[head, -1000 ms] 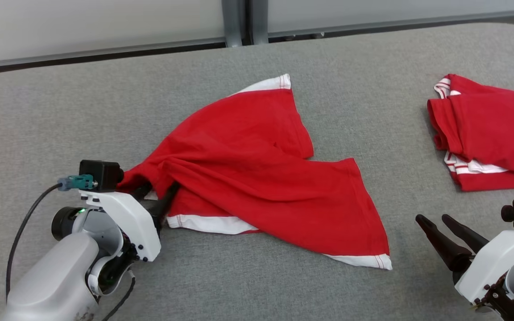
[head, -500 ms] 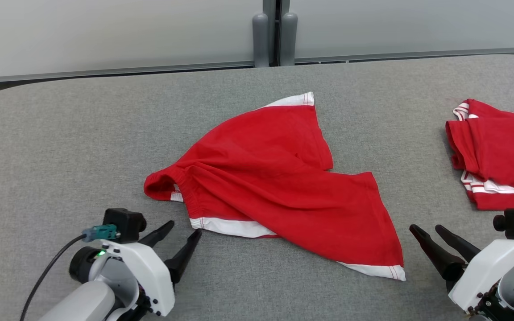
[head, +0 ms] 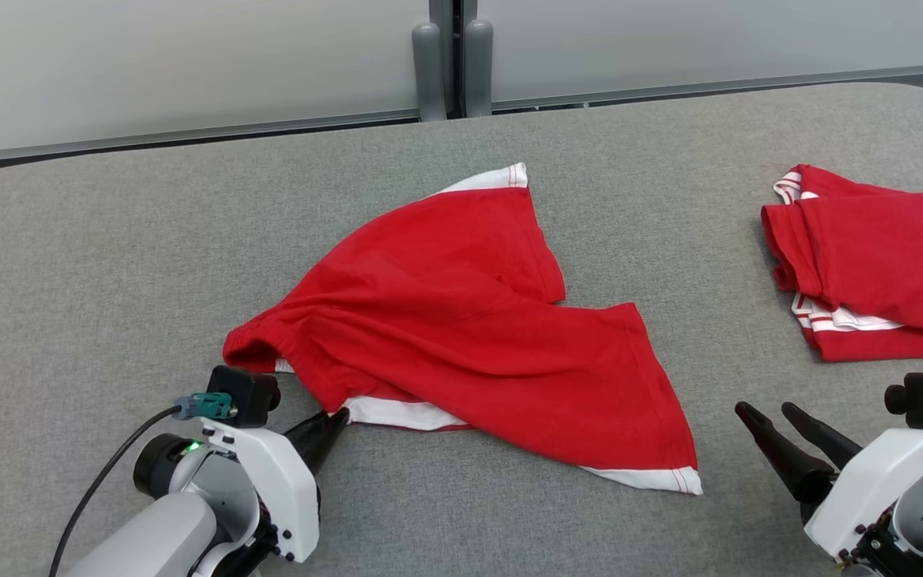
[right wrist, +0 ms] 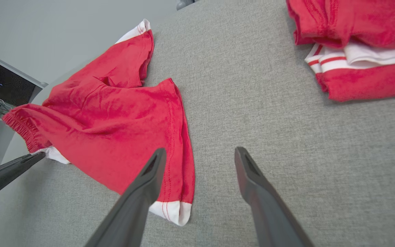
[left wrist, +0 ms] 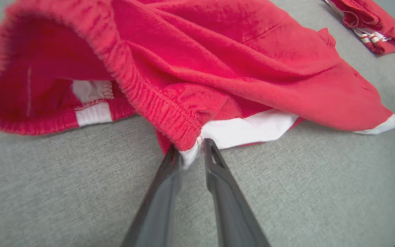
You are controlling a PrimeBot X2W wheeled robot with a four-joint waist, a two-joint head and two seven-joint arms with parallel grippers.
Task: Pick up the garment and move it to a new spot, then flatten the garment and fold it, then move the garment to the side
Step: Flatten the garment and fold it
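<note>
Pinching the near corner of the red cloth garment with white edge bands (head: 469, 320), the left pincer (left wrist: 190, 152) has its two dark fingers almost together. A small fold of the white band, just under the gathered red waistband, is caught between the tips. The garment lies wrinkled, not flat, in the middle of the grey fabric-covered table (head: 109, 240). One leg points to the far side and the other leg toward the near right. The waist opening stands up a little just beside the left pincer. The right pincer (right wrist: 200, 150) is at the near right, its fingers wide apart and holding nothing, near the white-banded corner of the garment. Well apart, at the right side of the table, rests a folded red garment with white stripes (head: 878, 256).
</note>
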